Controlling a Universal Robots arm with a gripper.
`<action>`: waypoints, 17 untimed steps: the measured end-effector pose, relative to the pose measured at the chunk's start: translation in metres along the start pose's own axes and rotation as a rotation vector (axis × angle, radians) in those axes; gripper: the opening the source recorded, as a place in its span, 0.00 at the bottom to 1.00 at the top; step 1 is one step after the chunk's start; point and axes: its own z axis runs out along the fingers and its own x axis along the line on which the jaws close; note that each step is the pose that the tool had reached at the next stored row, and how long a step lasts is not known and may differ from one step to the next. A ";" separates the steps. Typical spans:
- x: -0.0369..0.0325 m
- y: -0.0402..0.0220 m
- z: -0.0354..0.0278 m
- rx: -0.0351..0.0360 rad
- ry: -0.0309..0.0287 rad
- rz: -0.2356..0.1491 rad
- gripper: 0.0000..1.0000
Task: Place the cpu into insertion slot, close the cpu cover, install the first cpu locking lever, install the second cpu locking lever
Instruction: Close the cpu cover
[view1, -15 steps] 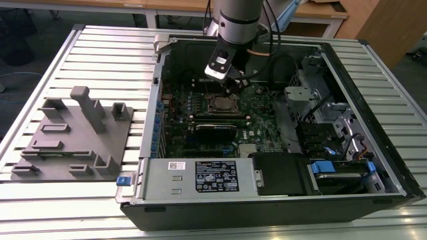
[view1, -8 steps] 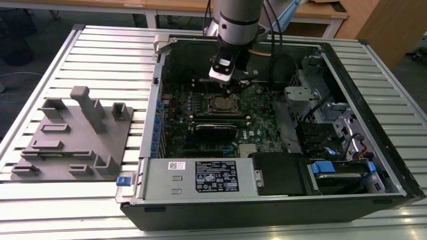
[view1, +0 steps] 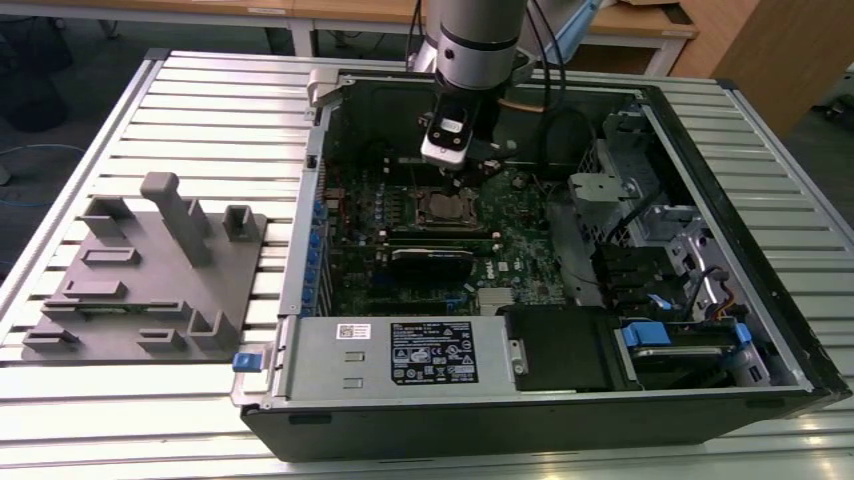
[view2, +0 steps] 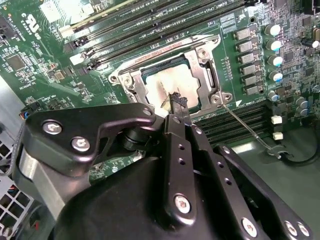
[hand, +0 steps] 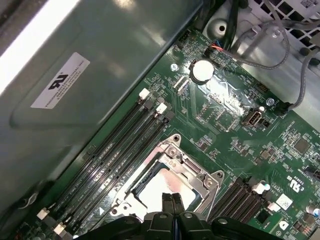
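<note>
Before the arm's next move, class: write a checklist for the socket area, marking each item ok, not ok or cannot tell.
1. cpu seated in the insertion slot: ok.
2. cpu cover down around the cpu: ok.
3. Wire locking lever latched: not ok, it juts out from the socket corner.
4. gripper shut, poised over the cpu: ok.
5. Contact between gripper and cpu: cannot tell.

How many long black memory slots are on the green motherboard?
8. Four long black memory slots lie along one side of the square silver cpu cover; four more along the opposite side, partly behind the gripper.
</note>
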 end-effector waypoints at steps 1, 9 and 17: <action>0.0000 0.0000 0.0000 0.0001 0.0001 -0.009 0.11; 0.0000 0.0000 0.0003 0.0009 0.0013 -0.105 0.11; 0.0000 0.0000 0.0003 0.0011 0.0015 -0.118 0.11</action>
